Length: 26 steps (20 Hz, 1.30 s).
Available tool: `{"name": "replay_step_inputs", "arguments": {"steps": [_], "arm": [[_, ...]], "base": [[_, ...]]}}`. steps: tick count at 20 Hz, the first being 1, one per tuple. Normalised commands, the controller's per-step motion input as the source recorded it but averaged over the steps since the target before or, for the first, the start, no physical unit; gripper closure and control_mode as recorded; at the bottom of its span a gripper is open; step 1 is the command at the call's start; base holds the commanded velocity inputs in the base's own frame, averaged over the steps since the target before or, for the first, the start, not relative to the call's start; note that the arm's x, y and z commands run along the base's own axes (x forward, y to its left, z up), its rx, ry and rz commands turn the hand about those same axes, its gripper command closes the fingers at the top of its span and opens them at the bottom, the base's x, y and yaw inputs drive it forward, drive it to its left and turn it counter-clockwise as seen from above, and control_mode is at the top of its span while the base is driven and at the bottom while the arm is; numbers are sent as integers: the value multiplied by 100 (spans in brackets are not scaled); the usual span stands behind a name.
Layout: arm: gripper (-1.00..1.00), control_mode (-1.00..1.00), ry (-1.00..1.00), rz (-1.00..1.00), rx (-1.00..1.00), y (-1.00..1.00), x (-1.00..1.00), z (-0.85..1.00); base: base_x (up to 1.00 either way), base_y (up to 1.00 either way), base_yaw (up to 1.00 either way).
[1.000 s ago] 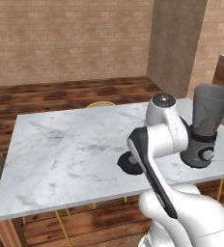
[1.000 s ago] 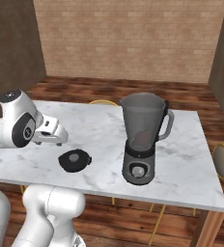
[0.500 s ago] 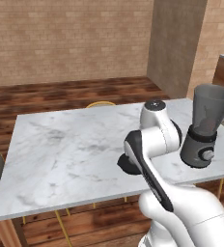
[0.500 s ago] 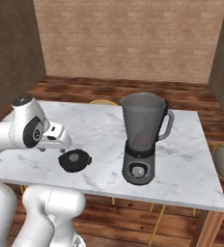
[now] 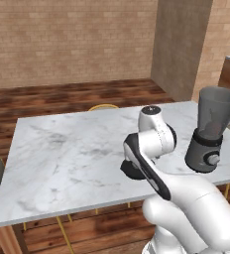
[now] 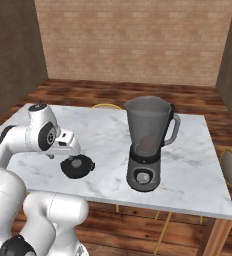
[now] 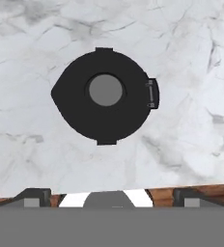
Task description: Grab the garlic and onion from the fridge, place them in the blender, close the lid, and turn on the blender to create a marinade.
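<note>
Even, soft light fills all my views; I see no single lamp and no hard glare. The marble counter [image 6: 188,165] reads bright and clean. The blender [image 6: 147,142] throws a faint shadow at its base, and the lid [image 7: 104,95] lies almost shadowless on the stone below my camera. Everything is sharp, rendered, without blur; the wall at nine o'clock in the right base view is dim.

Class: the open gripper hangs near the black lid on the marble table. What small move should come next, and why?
Probably move the gripper forward, away from the robot's base, until it is over the lid, then lower it. Its jaws stand open and empty, and the lid lies flat on the marble table, apart from the blender, whose jar mouth is uncovered with something reddish inside. The lid must be gripped before it can go on.
</note>
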Motion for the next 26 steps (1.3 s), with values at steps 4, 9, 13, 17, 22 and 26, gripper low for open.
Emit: {"name": "replay_step_inputs", "arguments": {"steps": [4,9,13,17,22,26], "arm": [[-100,-100,2,0,0,0,30,-37],[-100,-100,0,0,0,0,23,-40],[-100,-100,0,0,0,0,24,-39],[-100,-100,0,0,0,0,33,-39],[-100,-100,0,0,0,0,34,-31],[-100,-100,0,0,0,0,31,-28]], "base": [[0,0,0],[0,0,0],[0,0,0],[0,0,0],[0,0,0],[0,0,0]]}}
